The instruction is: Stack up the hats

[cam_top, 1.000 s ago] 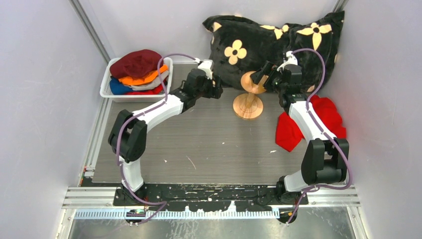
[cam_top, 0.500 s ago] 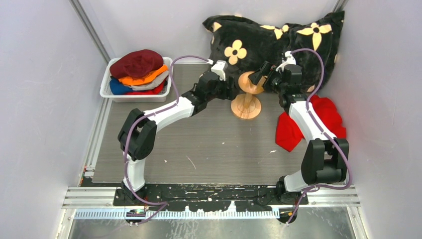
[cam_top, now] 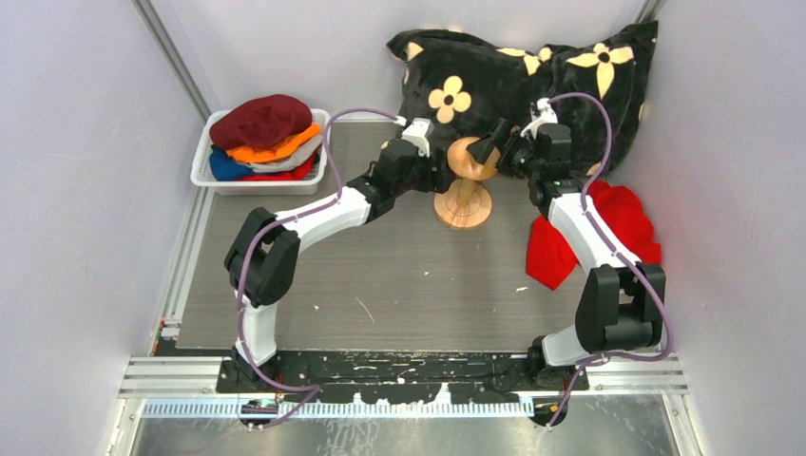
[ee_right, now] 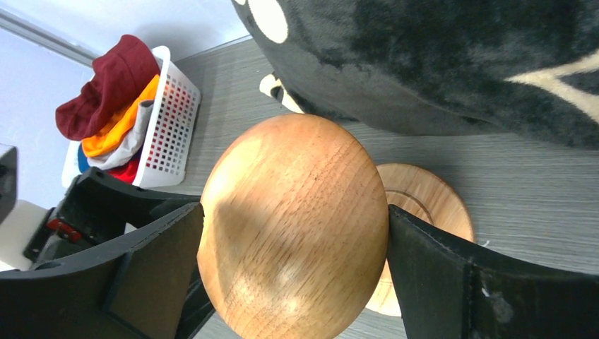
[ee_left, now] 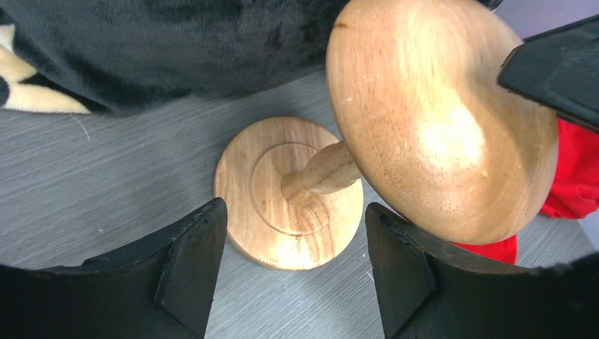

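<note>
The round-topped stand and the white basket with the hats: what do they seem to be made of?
The round-topped stand looks like turned wood with a smooth, perhaps varnished finish: visible grain, soft highlights. The white basket appears to be moulded plastic, its wall pierced with a regular grid of small holes.

No writing, label, brand or number can be read in any of the three views. The black pillow (cam_top: pixel 518 81) behind both tools carries only cream flower shapes, a pattern and not lettering. The wooden stand (ee_right: pixel 293 226) between the right tool's fingers shows bare grain, with no stamp on its dome or on its base. The hats (cam_top: pixel 264 136), well off to the left of the left tool, show plain cloth without a visible tag. A small red mark on the dark part at the lower left of the right wrist view may be a sticker, but it is too small to read.
</note>
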Tool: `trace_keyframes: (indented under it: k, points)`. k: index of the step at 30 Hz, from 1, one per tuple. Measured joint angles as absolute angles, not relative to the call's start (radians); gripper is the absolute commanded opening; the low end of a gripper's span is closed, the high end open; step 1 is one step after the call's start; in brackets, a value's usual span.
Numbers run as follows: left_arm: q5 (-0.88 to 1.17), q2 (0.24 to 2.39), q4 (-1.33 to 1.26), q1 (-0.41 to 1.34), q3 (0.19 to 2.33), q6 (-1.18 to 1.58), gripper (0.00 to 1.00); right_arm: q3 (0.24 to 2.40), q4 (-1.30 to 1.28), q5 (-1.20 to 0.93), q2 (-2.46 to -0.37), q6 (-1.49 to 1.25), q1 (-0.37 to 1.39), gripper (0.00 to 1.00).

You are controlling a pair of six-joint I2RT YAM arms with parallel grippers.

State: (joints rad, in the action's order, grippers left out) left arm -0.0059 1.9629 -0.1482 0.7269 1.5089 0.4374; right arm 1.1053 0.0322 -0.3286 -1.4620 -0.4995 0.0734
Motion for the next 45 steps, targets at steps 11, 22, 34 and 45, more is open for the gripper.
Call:
trace_keyframes:
  k: [11, 22, 34, 45]
  points:
    - [-0.044, 1.886, -0.145, 0.727, 1.401, 0.402, 0.72, 1.089, 0.06, -0.331, -1.462, -0.499, 0.152, 1.0]
    - [-0.105, 1.718, -0.142, 0.727, 1.269, 0.357, 0.72, 1.049, 0.086, -0.337, -1.462, -0.499, 0.245, 1.0]
    - [-0.193, 1.546, -0.115, 0.727, 1.086, 0.326, 0.72, 0.974, 0.21, -0.35, -1.462, -0.499, 0.289, 1.0]
    - [-0.244, 1.497, -0.084, 0.727, 1.055, 0.293, 0.72, 1.028, 0.2, -0.341, -1.498, -0.469, 0.282, 1.0]
